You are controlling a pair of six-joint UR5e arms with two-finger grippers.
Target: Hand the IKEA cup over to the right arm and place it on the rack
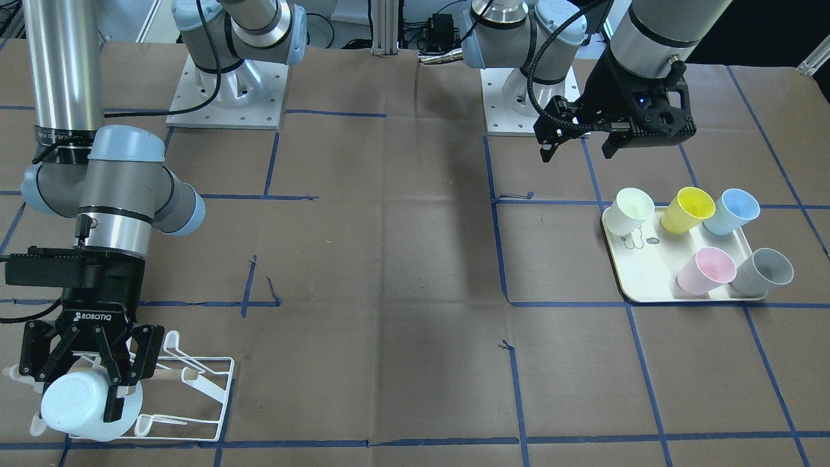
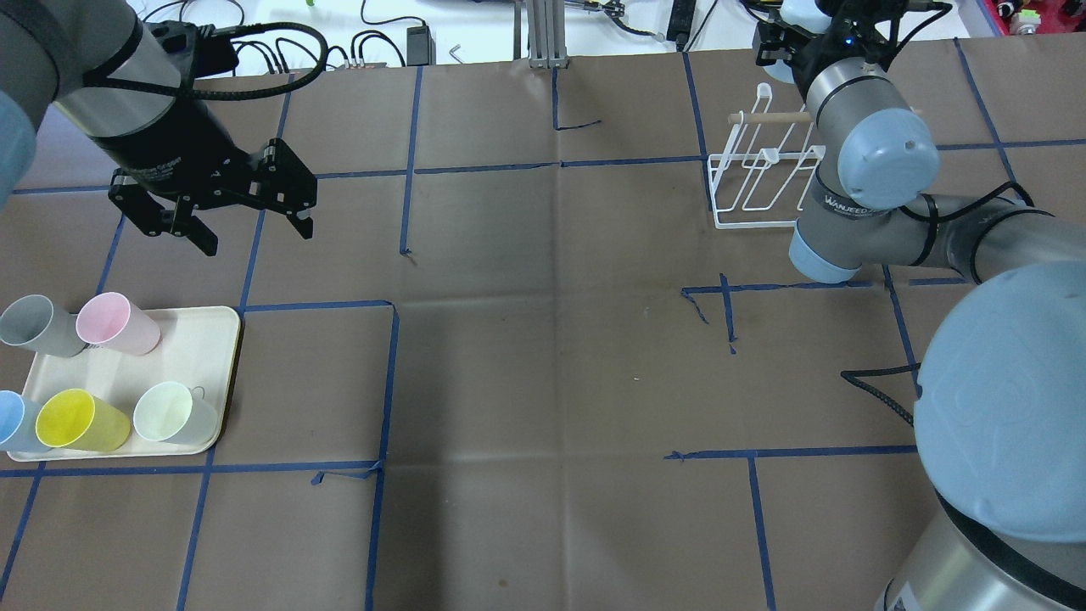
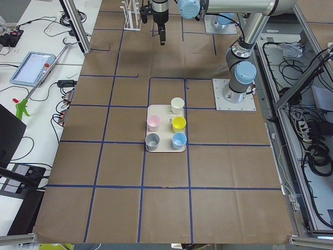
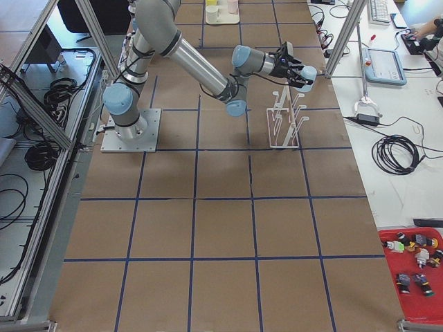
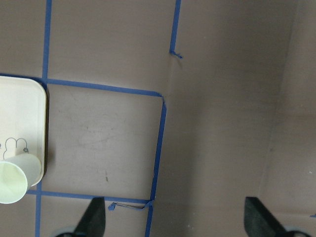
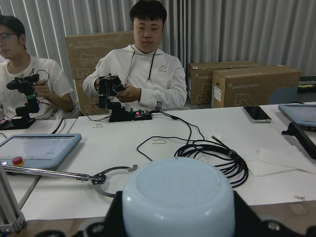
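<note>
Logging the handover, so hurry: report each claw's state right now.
Left claw: open, holding nothing.
Right claw: closed on the pale blue cup, at the rack.

"Where are the cups (image 2: 81, 420) sitting?"
"Five are standing on the tray (image 2: 199, 339), on the robot's left."
"And the rack (image 2: 776, 120)?"
"Far right. One cup (image 1: 68, 405) is hanging over its end, in the right gripper (image 1: 81, 389)."
</note>
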